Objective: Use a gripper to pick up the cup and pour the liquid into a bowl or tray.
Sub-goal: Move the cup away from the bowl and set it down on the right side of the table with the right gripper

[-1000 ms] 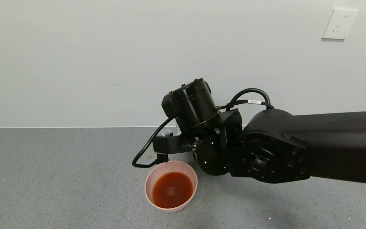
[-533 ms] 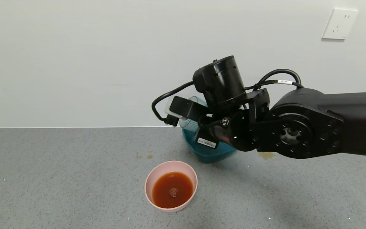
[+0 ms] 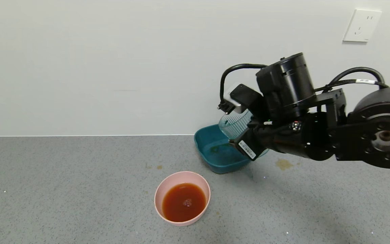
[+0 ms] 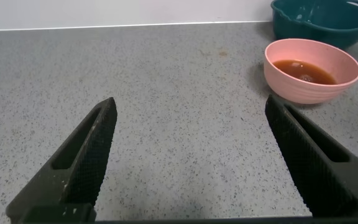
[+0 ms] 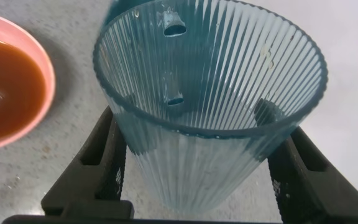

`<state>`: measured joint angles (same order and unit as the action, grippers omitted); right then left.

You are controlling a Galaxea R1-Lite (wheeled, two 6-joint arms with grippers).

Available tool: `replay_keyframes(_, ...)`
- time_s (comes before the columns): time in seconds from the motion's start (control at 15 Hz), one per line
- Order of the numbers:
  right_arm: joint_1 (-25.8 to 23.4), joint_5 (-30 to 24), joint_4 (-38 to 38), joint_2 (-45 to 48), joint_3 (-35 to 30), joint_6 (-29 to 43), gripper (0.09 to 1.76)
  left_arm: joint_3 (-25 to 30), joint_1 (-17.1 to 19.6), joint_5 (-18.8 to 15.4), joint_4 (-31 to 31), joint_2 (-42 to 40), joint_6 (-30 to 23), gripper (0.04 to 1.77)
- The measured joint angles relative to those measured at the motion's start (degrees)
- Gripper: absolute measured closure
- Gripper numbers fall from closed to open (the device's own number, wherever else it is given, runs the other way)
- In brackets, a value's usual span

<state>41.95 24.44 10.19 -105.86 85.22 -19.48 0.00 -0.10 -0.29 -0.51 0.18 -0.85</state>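
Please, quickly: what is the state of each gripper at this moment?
Left gripper: open, holding nothing, well above the grey table.
Right gripper: shut on the cup, which looks empty, raised above the teal basin.

The grey table [image 3: 63, 189] is bare across the left half of the head view. The pink bowl [image 3: 182, 197] sits at lower centre. The teal basin [image 3: 215, 150] and the right gripper [image 3: 249, 135] with the cup [image 3: 234, 123] block the right middle.
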Motion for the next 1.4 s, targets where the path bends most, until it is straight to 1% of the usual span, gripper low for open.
replay_keyframes(0.13,-2.7,-0.4,0.1,3.4,-3.4,0.2,0.52,0.0,0.0,0.0,0.0,0.0,0.0,0.09)
replay_keyframes(0.2,-4.2,-1.8,0.1,4.9,-4.8,0.2,0.52,0.0,0.0,0.0,0.0,0.0,0.0,0.09)
replay_keyframes(0.33,-7.3,-6.9,0.1,7.7,-7.3,0.6,0.52,0.0,0.0,0.0,0.0,0.0,0.0,0.09)
replay_keyframes(0.47,-10.3,-9.9,-0.3,10.0,-9.0,1.9,0.52,0.0,0.0,0.0,0.0,0.0,0.0,0.09)
replay_keyframes(0.67,-12.7,-10.3,-0.2,12.7,-9.8,7.4,0.52,0.0,0.0,0.0,0.0,0.0,0.0,0.09)
replay_keyframes(0.87,-13.8,-10.4,-0.5,14.5,-9.9,16.6,0.52,0.0,0.0,0.0,0.0,0.0,0.0,0.09)
replay_keyframes(1.0,-16.1,-10.9,-1.2,14.9,-10.0,19.5,0.52,0.0,0.0,0.0,0.0,0.0,0.0,0.09)
replay_keyframes(1.07,-17.7,-12.0,-2.6,14.9,-10.3,19.7,0.52,0.0,0.0,0.0,0.0,0.0,0.0,0.09)
replay_keyframes(1.2,-21.7,-15.5,-9.3,14.6,-12.0,19.6,0.52,0.0,0.0,0.0,0.0,0.0,0.0,0.09)
replay_keyframes(1.4,-25.8,-17.0,-19.8,12.5,-16.6,19.5,0.52,0.0,0.0,0.0,0.0,0.0,0.0,0.09)
